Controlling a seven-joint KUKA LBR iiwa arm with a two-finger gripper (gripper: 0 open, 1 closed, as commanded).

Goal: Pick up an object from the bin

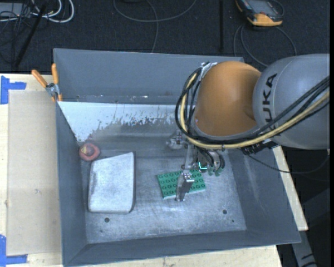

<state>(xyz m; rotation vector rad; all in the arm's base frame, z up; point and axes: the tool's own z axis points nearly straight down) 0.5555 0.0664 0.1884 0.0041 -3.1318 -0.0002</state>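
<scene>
The gripper (181, 191) is down over the green studded plate (168, 183), which lies flat right of centre on the bin (156, 227) floor. Whether it is spread or closed cannot be told. Risk: the thin plate may skate on bare metal. The white block (111, 182) and pink ring (89, 151) lie close together.
</scene>
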